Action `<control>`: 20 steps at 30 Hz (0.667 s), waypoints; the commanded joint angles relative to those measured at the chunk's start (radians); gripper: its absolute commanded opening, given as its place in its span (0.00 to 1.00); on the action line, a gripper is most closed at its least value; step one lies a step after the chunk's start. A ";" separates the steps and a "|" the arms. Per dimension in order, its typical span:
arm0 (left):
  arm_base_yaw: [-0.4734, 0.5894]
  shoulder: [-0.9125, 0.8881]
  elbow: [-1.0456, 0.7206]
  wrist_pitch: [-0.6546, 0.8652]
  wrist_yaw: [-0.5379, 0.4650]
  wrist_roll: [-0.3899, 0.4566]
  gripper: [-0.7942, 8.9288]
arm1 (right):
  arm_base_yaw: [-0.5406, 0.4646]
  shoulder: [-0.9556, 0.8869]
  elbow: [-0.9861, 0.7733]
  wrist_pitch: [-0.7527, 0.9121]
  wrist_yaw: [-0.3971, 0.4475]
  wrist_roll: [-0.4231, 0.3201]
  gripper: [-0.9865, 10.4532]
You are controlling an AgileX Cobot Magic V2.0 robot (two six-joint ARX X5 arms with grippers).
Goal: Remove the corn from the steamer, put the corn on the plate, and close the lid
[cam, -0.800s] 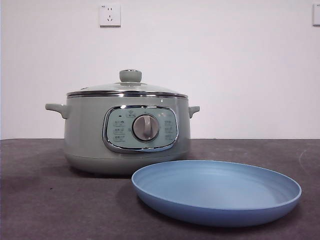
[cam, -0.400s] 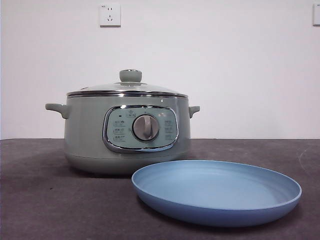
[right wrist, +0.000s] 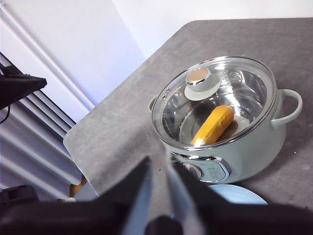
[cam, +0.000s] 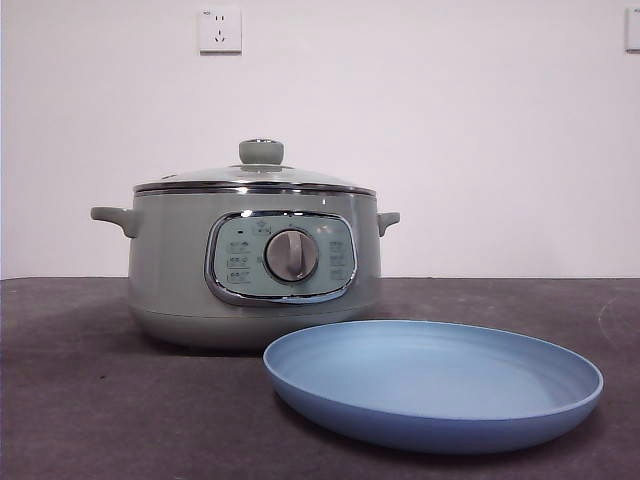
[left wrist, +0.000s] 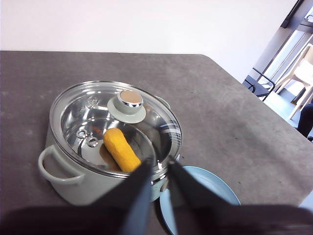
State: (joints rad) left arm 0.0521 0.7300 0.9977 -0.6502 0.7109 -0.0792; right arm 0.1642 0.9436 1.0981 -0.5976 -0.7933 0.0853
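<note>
The lid [left wrist: 98, 105] is clear glass with a chrome rim. The steamer [cam: 170, 270] looks smooth, satin green, shiny steel inside. The corn [left wrist: 121, 149] is glossy, the plate [cam: 440, 395] matt, the table [cam: 100, 410] rough grey.

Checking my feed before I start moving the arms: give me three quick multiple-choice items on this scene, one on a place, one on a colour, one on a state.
1. Where is the corn?
A. on the plate
B. inside the steamer
C. on the table

2. What colour is the plate?
A. light blue
B. white
C. red

3. How is the lid?
A. lying on the table
B. held by a gripper
C. seated on the steamer

Answers: 1 B, both wrist views show it through the glass; 2 A, the front view shows its blue rim; 3 C, its chrome rim rests on the steamer's edge.
</note>
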 commanded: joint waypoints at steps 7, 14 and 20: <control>0.000 -0.004 0.004 0.007 0.030 -0.016 0.65 | 0.002 -0.001 0.002 0.004 -0.004 -0.008 0.58; -0.006 0.015 0.004 0.090 0.053 -0.031 0.65 | 0.002 -0.001 0.002 0.004 0.000 -0.008 0.58; -0.059 0.096 0.005 0.217 0.049 -0.082 0.65 | 0.002 -0.001 0.002 0.004 0.014 -0.008 0.58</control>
State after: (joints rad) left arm -0.0002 0.8135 1.0000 -0.4496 0.7593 -0.1375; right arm 0.1642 0.9436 1.0981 -0.5983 -0.7822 0.0826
